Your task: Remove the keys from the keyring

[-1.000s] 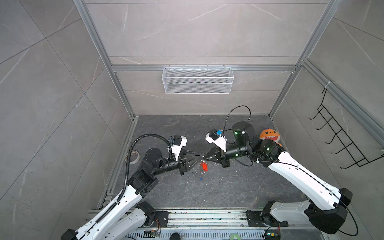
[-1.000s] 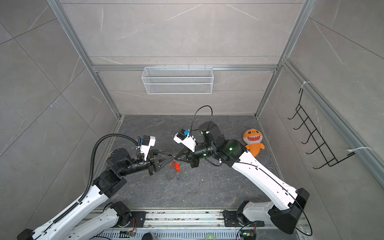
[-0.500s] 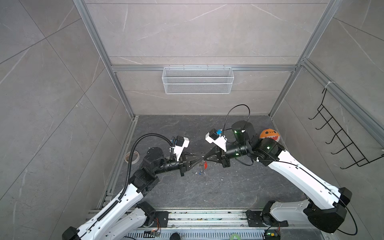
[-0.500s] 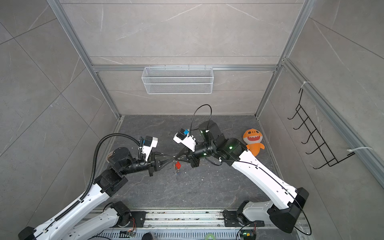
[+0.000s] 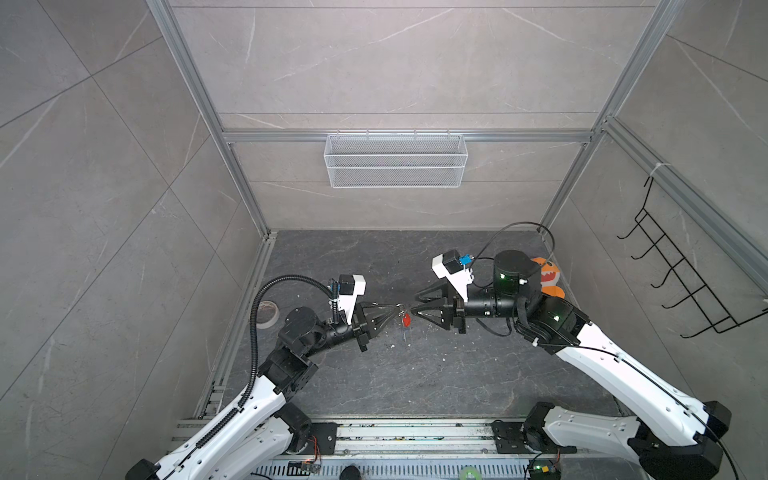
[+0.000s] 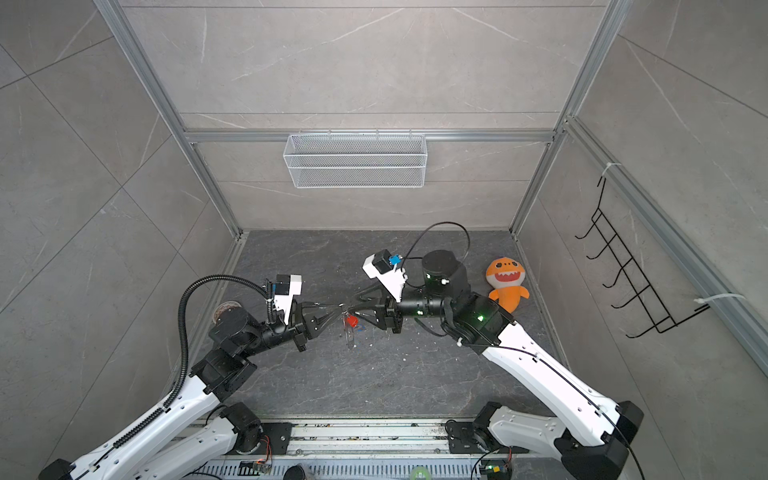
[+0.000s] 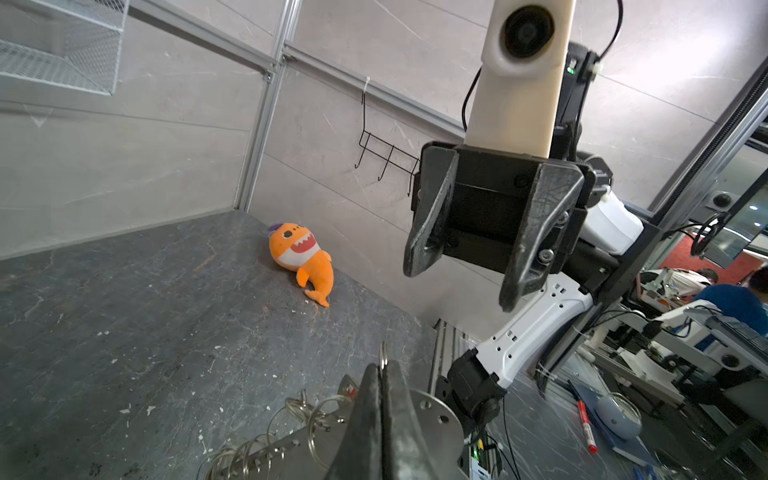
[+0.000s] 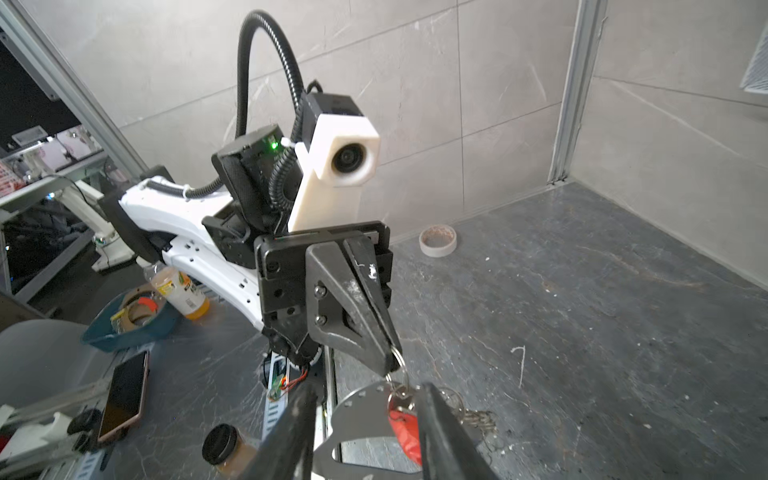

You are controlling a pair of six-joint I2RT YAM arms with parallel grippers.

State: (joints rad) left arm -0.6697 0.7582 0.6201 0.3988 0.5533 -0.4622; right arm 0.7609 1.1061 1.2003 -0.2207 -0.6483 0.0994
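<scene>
Top views, left gripper: clamped on a small ring at the upper edge of the keyring; a second ago partly apart beside it.
Top views, right gripper: jaws parted, tips just beside that ring; a second ago pinched together at the same spot.
Top views, red-tagged key: dangling under the meeting tips, clear of the floor.
Left wrist view, left gripper: fingers pressed together, a silver ring nipped at the tips; keyring and its row of rings alongside.
Left wrist view, right gripper: facing, fingers spread, nothing between.
Right wrist view, left gripper: closed on the ring, with keyring and red-tagged key hanging beneath.
Right wrist view, right gripper: fingers either side of the hanging plate and tag, gripping neither.
Blue-tagged key: cannot be told in any view.
Change: hold passed from right to left.
Meaning: load now carried by the left; right freed, probably to take the key and work it off. No key off yet.
</scene>
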